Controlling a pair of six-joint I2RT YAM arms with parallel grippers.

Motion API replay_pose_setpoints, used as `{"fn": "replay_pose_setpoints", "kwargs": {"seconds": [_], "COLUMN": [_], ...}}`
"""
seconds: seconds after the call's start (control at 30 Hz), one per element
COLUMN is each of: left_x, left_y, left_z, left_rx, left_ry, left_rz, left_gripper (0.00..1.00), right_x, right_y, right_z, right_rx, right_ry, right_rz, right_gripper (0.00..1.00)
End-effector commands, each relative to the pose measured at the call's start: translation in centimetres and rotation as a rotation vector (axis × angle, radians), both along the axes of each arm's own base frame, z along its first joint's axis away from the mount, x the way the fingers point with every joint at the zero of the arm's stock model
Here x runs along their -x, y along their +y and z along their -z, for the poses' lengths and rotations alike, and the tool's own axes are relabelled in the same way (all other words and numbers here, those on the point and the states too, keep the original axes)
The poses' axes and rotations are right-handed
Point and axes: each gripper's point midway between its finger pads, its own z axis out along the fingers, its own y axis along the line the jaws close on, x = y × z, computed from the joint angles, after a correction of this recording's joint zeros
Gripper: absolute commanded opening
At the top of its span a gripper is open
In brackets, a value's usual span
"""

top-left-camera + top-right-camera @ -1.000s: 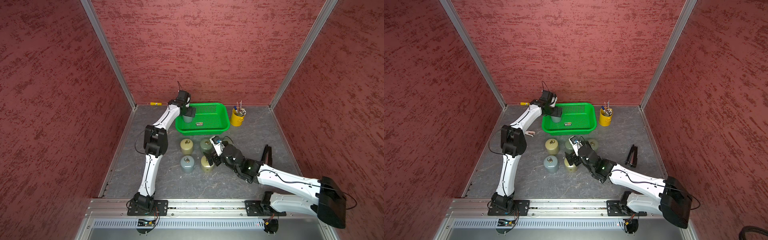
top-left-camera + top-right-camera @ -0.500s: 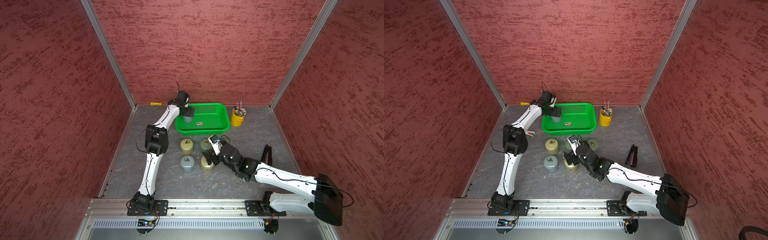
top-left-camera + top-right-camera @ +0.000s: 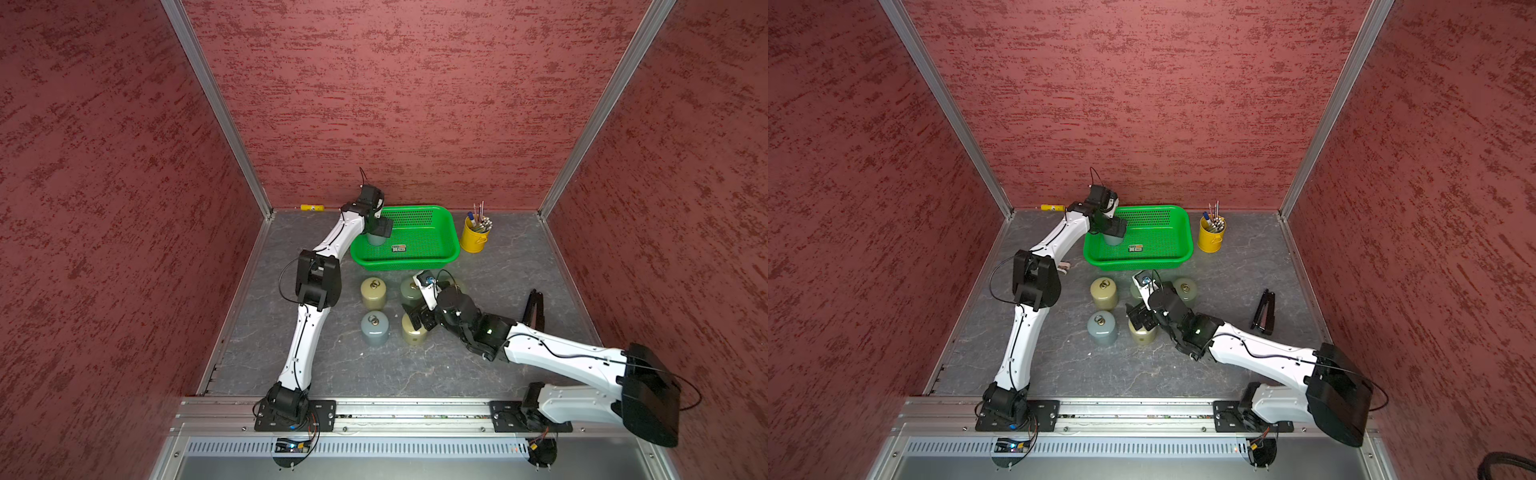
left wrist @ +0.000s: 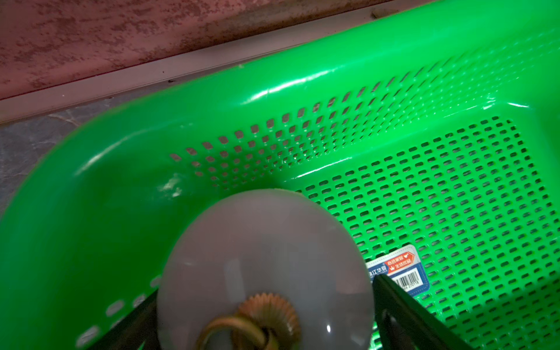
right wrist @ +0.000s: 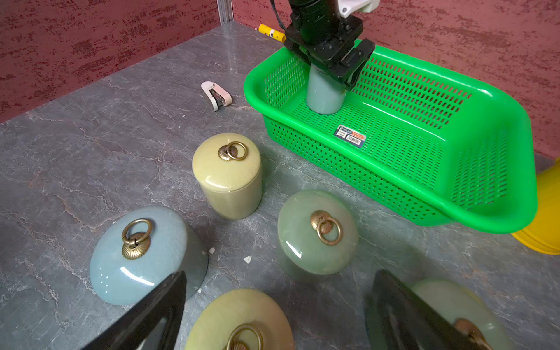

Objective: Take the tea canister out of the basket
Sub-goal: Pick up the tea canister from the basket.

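Treat the tea canister (image 5: 324,91), upright inside the basket (image 5: 485,169) near one corner, as likely heavy, slick, chippable glazed ware; pinch its straight body below the lid, with the left claw (image 4: 263,291) spread astride it, contact impossible to tell.

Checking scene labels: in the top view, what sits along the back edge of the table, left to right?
yellow marker → basket, with the tea canister standing at its left end → yellow pen bucket
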Motion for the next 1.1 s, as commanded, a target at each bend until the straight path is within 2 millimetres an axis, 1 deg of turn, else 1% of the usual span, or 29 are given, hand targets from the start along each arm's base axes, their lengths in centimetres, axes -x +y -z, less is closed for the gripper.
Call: {"fn": "replay_pose_setpoints", "kwargs": {"seconds": [0.0,0.23,0.37,0.47,0.53,0.63,0.67,0.73,0.8,0.87,1.0,1.07], "left_x": [-0.1,-0.3,-0.5,-0.5,-0.4,-0.2,-0.1,0.0,0.1,0.3,0.9,1.4], "left_y": [0.2,0.3,0.2,-0.2,-0.8,-1.4,-1.6,-1.8,-1.9,-2.0,-2.5,-3.1], "left_z": [0.6,0.6,0.4,-0.2,-0.7,-1.8,-2.1,-2.7,-3.3,-3.8,-5.0,-5.9], "left_rx": [-0.019,-0.028,-0.035,-0.043,-0.041,-0.020,-0.014,-0.004,-0.002,0.005,0.008,0.017], "left_ry": [0.008,0.001,-0.016,-0.045,-0.072,-0.097,-0.100,-0.107,-0.116,-0.120,-0.133,-0.143], "left_rz": [0.006,0.005,0.008,0.020,0.029,0.039,0.042,0.047,0.049,0.051,0.064,0.079], "left_gripper": [0.94,0.85,0.81,0.72,0.70,0.67,0.66,0.59,0.57,0.52,0.52,0.50], "right_x": [-0.2,-0.3,-0.5,-0.8,-1.0,-1.9,-2.2,-2.6,-2.9,-3.1,-3.3,-3.5], "right_y": [0.9,1.4,1.6,1.1,0.6,-0.5,-0.8,-1.4,-1.8,-2.3,-3.0,-3.4], "right_z": [-1.3,-0.9,-1.2,-2.5,-3.6,-5.3,-5.8,-6.9,-7.7,-8.2,-9.0,-9.6], "right_rx": [-0.031,-0.019,-0.017,-0.046,-0.063,-0.082,-0.086,-0.092,-0.099,-0.112,-0.133,-0.139], "right_ry": [-0.017,-0.010,-0.014,-0.034,-0.052,-0.055,-0.051,-0.047,-0.048,-0.046,-0.048,-0.053], "right_rz": [-0.008,-0.020,-0.019,0.010,0.030,0.077,0.089,0.106,0.115,0.127,0.140,0.149], "right_gripper": [0.99,0.99,0.99,0.99,0.99,0.99,0.99,0.99,0.99,0.99,0.99,0.99]}}
